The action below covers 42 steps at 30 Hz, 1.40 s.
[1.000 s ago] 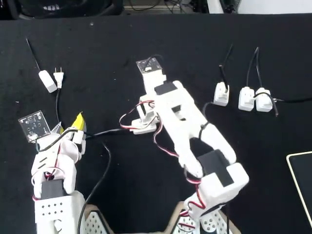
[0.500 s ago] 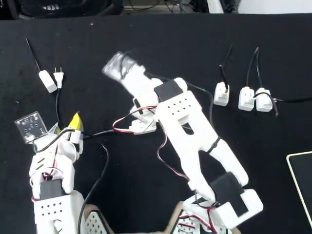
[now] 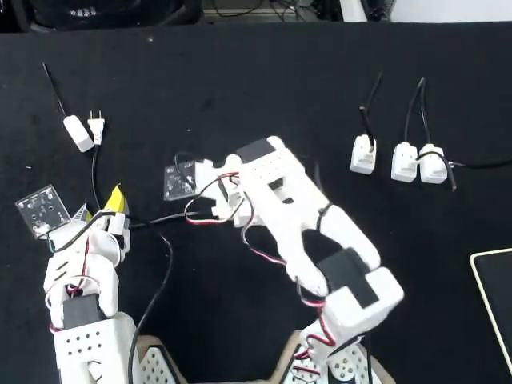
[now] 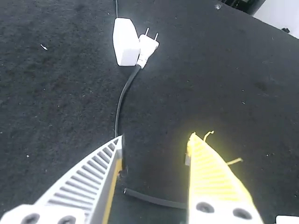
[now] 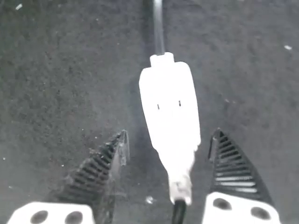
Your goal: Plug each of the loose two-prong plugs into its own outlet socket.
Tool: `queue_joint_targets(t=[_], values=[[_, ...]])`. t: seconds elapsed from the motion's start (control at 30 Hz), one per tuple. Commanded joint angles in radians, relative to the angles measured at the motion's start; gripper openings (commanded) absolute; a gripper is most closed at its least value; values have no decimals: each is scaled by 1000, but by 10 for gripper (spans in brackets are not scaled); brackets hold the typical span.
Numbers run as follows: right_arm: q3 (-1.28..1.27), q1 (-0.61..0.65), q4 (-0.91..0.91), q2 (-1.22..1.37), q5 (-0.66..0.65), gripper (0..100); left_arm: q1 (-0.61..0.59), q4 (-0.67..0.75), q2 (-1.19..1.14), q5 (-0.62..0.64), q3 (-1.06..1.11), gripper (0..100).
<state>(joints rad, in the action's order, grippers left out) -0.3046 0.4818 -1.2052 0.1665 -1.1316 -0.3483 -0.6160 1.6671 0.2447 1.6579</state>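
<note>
The loose two-prong plug (image 4: 148, 46) lies ahead of the left tool (image 4: 155, 138), prongs pointing away, just beside the outlet socket (image 4: 125, 41); jaws apart and empty.

From above: two arms (image 3: 304, 216), one loose two-prong plug (image 3: 97, 126) and four white connector blocks (image 3: 363, 154).

No legible text, numbers or signs in any view. Loose plug (image 4: 148, 44), socket (image 4: 125, 41) beside it and worktop (image 3: 264, 72): no readable print. Wrist circuit board (image 3: 41, 210) is too small to read.
</note>
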Motion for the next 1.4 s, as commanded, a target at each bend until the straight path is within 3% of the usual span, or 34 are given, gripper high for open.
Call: queue_joint_targets(t=[0.0,0.27,0.33,0.43,0.5,0.67,0.73,0.9,0.97,1.1,1.37], values=[[8,20,37,24,-38,261,-1,20,11,11,-18,220],[15,21,117,104,-34,256,-1,21,11,11,-18,220],[15,23,110,122,-32,206,-1,21,11,11,-16,220],[25,17,101,125,11,9,-1,21,11,11,-16,220],[47,-18,72,110,83,42,-1,21,11,11,-16,220],[119,-157,-31,25,137,11,-1,21,11,11,-16,220],[157,-209,-58,-5,261,11,-1,21,11,11,-16,220],[249,-307,-150,-19,876,11,-1,21,11,11,-16,220],[282,-373,-149,-18,1039,11,-1,21,11,11,-15,220],[346,-494,-97,-18,1092,11,-4,18,11,11,-13,220],[369,-598,-48,-18,1092,11,-1,18,11,11,-15,220]])
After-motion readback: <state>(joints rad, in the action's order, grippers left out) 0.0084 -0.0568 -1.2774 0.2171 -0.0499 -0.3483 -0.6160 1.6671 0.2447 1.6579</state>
